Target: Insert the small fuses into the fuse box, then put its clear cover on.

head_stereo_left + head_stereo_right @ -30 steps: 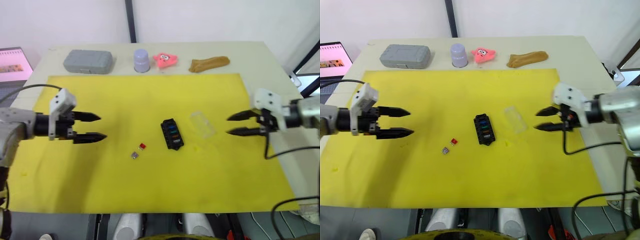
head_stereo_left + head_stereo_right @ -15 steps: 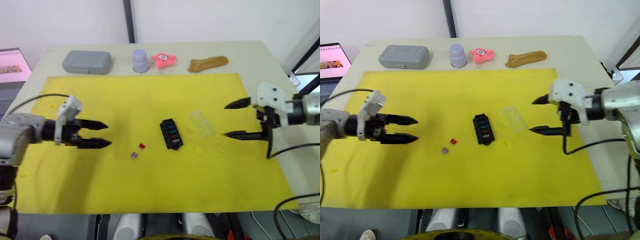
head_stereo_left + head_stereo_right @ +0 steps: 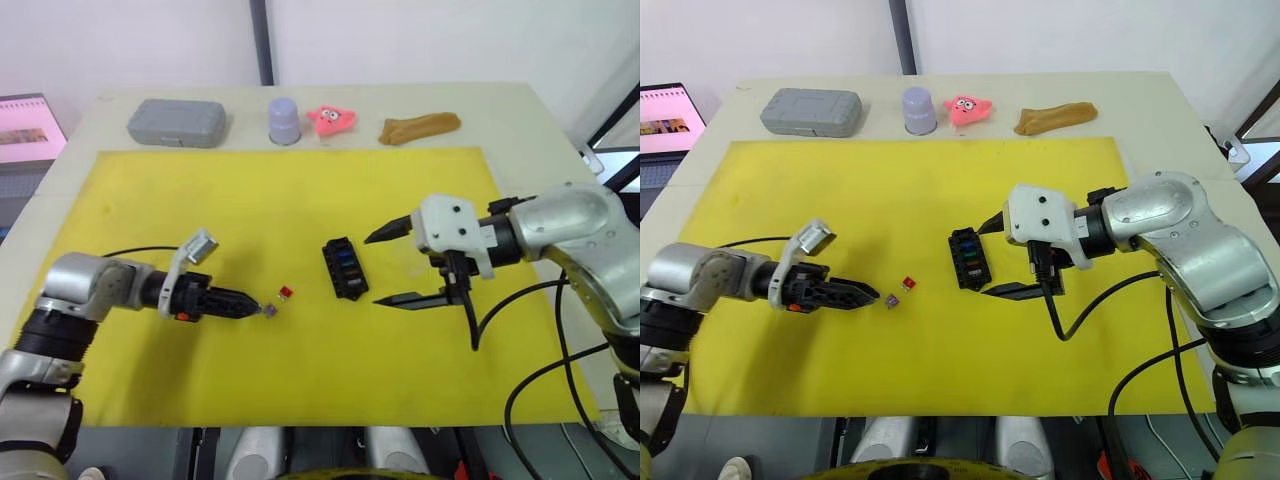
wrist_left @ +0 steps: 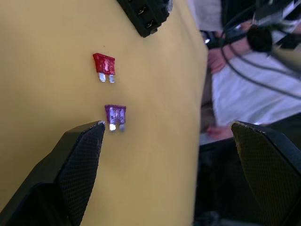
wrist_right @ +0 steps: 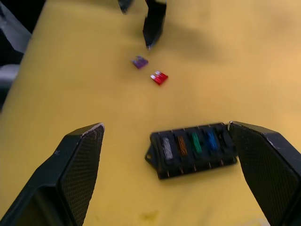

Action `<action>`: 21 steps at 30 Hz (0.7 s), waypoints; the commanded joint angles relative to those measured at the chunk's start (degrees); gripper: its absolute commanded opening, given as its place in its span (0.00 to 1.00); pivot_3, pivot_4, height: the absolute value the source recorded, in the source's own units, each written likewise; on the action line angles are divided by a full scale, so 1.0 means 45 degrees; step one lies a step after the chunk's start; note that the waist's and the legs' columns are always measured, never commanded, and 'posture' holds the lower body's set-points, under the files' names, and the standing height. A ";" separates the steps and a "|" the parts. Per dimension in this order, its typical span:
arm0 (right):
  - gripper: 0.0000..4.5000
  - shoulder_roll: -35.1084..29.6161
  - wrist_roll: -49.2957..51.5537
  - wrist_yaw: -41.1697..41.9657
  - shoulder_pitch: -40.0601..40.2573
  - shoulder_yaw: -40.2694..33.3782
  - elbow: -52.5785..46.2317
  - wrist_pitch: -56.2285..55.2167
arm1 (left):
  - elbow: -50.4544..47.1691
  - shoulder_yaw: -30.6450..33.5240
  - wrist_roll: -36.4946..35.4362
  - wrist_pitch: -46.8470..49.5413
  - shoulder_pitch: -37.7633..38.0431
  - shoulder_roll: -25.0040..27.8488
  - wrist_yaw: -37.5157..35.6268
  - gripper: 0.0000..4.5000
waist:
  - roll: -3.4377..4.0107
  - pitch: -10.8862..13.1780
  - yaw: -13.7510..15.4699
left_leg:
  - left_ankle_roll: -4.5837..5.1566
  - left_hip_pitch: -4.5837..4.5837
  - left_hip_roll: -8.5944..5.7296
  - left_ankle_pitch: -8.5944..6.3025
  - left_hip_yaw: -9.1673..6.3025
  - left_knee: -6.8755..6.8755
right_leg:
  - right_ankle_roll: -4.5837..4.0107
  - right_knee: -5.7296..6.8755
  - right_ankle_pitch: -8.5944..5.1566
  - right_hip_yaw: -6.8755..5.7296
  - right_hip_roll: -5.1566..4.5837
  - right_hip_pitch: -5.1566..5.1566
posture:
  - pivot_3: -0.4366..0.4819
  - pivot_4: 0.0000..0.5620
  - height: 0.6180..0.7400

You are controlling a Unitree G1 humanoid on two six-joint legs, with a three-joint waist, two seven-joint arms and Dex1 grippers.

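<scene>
On yellow mat (image 3: 300,200), fuse box (image 3: 344,268) lengthwise front-to-back.

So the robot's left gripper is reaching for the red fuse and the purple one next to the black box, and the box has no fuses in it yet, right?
Not quite. The fuse box already holds several fuses, grey, orange, green and blue, as the right wrist view shows. And the left gripper is reaching for just the purple fuse, not the red fuse beside it.

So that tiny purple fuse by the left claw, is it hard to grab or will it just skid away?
The purple fuse lies flat on the yellow mat, so it probably won't roll. It looks tiny and light beside the left gripper, so a nudge may slide it. Its two thin metal blades look stiff.
</scene>
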 commanded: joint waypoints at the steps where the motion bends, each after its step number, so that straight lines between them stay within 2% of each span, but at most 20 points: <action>1: 0.99 -0.0006 0.0329 -0.0219 -0.0084 -0.0294 -0.0500 0.0187 | 0.0276 -0.0279 -0.0047 0.0367 -0.0277 -0.0027 -0.0102 1.00 | -0.0001 -0.0002 -0.0003 | -0.0001 0.0002 0.0000 0.0000 0.0000 0.0000 | 0.0000 0.0000 0.0000 0.0000 0.0001 0.0000 | 0.48 0.27 1.00; 18: 0.99 -0.0209 0.0734 -0.0765 -0.0047 -0.0323 -0.1067 0.0802 | 0.1262 -0.1495 0.0973 -0.0428 -0.0890 -0.1417 -0.0146 1.00 | 0.0008 -0.0012 0.0106 | -0.0003 0.0015 -0.0023 0.0002 -0.0005 0.0006 | 0.0000 -0.0002 0.0000 0.0000 -0.0026 0.0029 | 0.48 0.27 1.00; 21: 1.00 -0.0216 0.0759 -0.0820 -0.0086 -0.0330 -0.1118 0.0905 | 0.1345 -0.1688 0.1250 -0.0657 -0.0885 -0.1431 -0.0210 0.70 | 0.0006 -0.0012 0.0099 | -0.0002 0.0016 -0.0027 0.0002 -0.0008 0.0011 | 0.0000 -0.0005 0.0000 0.0000 -0.0028 0.0036 | 0.48 0.27 1.00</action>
